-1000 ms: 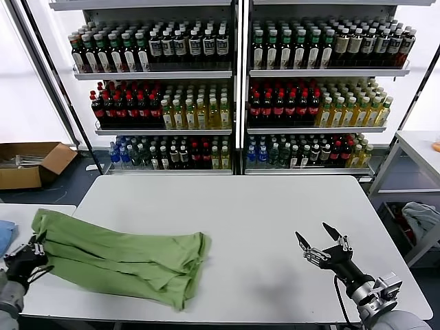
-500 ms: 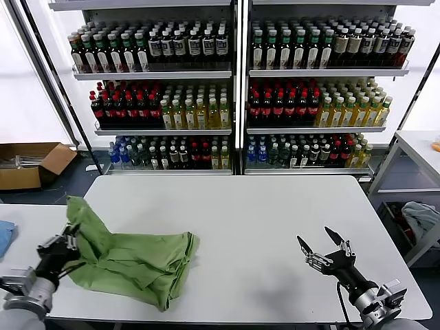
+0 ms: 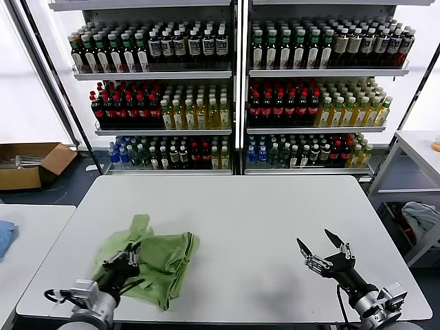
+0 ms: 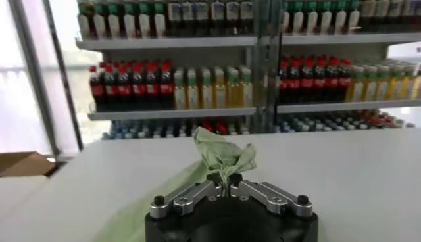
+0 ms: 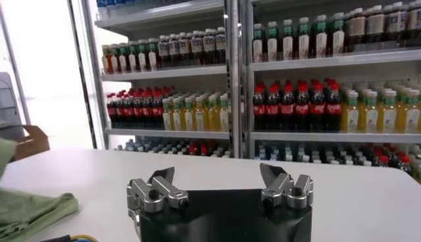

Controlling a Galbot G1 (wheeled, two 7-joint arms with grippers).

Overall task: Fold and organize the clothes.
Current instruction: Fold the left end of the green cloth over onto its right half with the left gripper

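A light green shirt (image 3: 155, 260) lies bunched on the near left part of the white table (image 3: 247, 213), plain side up, no logo or collar showing. My left gripper (image 3: 129, 258) is shut on a fold of it and holds that fold over the pile; in the left wrist view the pinched fabric (image 4: 223, 152) stands up between the closed fingertips of the left gripper (image 4: 224, 181). My right gripper (image 3: 323, 252) is open and empty over the near right of the table, far from the shirt. The right wrist view shows the right gripper (image 5: 219, 179) with jaws spread, and the shirt's edge (image 5: 29, 212) off to the side.
Shelves of bottles (image 3: 240, 89) stand behind the table. A second white table (image 3: 27, 234) sits to the left with a blue cloth (image 3: 4, 237) on it. A cardboard box (image 3: 31, 163) lies on the floor at left. Another table and cloth (image 3: 421, 216) are at right.
My left gripper has carried the shirt's left end rightward over the rest, folding the spread shirt into a smaller pile. The right gripper has barely moved.
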